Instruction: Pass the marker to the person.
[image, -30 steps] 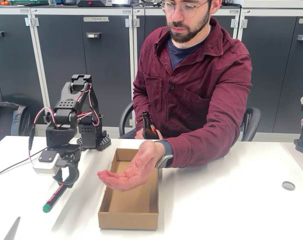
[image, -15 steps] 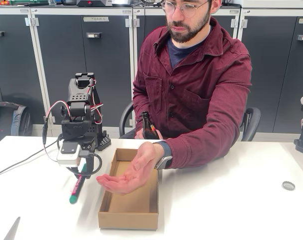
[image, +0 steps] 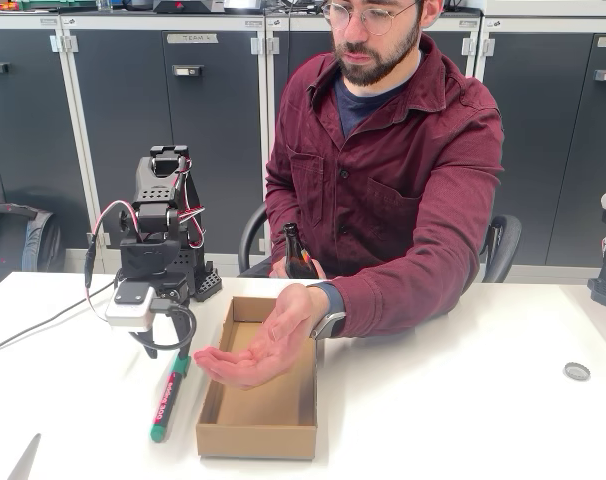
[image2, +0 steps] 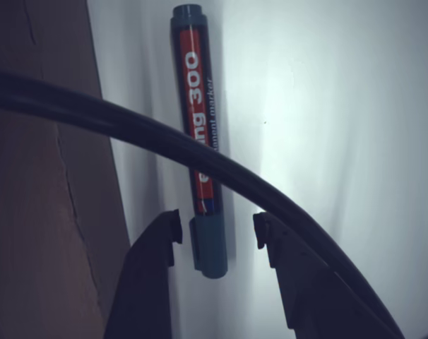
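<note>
The green marker (image: pixel 167 402) with its red label lies on the white table just left of the cardboard box (image: pixel 258 437), pointing toward the front edge. My gripper (image: pixel 180 350) hangs over the marker's far end and is open. In the wrist view the marker (image2: pixel 200 134) runs away from my gripper (image2: pixel 215 229); its near end sits between the two fingertips with a gap on each side. The person (image: pixel 393 170) sits behind the table and holds an open hand (image: pixel 251 355) palm up over the box, right of my gripper.
A brown glass bottle (image: pixel 298 255) stands behind the box by the person's other hand. A bottle cap (image: pixel 577 371) lies at the far right of the table (image: pixel 463 420). A black cable (image2: pixel 129 134) crosses the wrist view. Cabinets line the back.
My arm swung right toward the box with the marker in the gripper. The fingers have since opened, and the marker now lies on the table beside the box. The person's hand stayed put.
</note>
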`<state>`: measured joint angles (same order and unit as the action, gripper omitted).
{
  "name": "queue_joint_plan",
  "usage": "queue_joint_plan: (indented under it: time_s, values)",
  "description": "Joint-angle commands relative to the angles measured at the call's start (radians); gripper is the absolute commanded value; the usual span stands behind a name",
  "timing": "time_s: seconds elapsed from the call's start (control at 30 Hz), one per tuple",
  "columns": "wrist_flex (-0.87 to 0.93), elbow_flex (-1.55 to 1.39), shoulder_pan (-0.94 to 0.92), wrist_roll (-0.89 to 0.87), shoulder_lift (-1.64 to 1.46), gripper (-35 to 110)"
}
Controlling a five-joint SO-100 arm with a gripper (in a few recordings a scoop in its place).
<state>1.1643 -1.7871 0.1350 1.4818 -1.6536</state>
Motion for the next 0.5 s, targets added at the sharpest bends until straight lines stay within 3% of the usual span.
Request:
queue_joint_plan:
  time_s: [0.0, 0.47]
  values:
    - [-0.028, 0.012, 0.002, 0.003, -0.008, 21]
    - [-0.107, -0.002, 0.006, -0.018, 0.115, 21]
